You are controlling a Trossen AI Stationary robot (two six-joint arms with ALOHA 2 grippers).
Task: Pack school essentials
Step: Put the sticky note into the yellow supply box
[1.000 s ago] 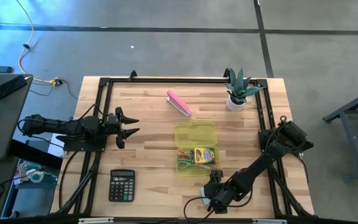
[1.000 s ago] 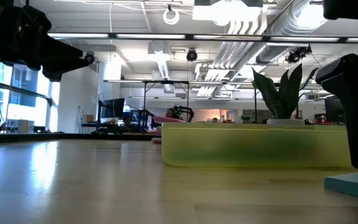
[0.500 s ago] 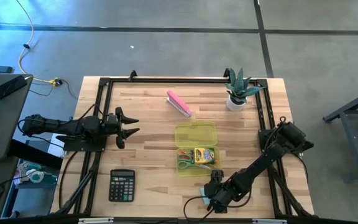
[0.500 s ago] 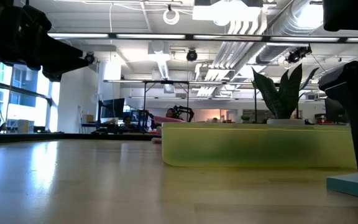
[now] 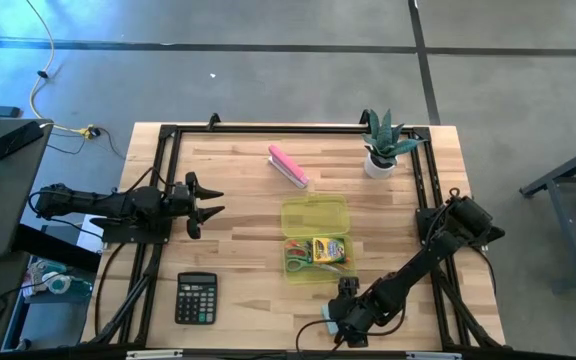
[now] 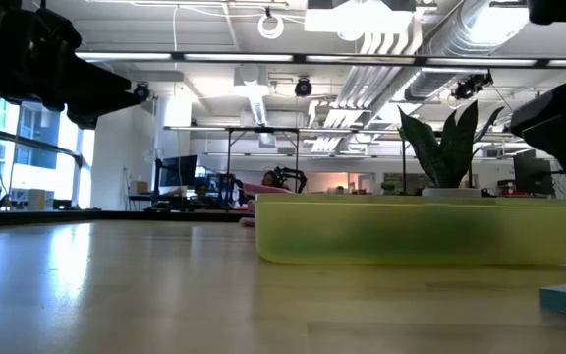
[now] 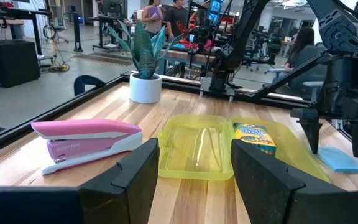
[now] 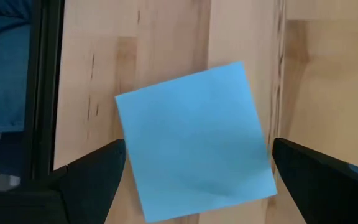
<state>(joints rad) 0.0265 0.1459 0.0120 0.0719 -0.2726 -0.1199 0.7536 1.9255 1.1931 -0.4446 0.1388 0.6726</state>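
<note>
At the lower centre of the high view, one right gripper point(image 5: 334, 326) is poised over one light blue square note pad point(image 8: 194, 140), fingers spread wide and empty. One yellow-green case point(image 5: 315, 240) is seen just above. The pad's tilt is shown best by the right wrist view. At mid-left, one left gripper point(image 5: 206, 203) is parked, fingers parted.

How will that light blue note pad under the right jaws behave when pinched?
The note pad lies flat and thin on the table, so it probably offers little edge and may slide. It looks light. If it's a sheet stack, it could flex; the right gripper is open astride it.
</note>
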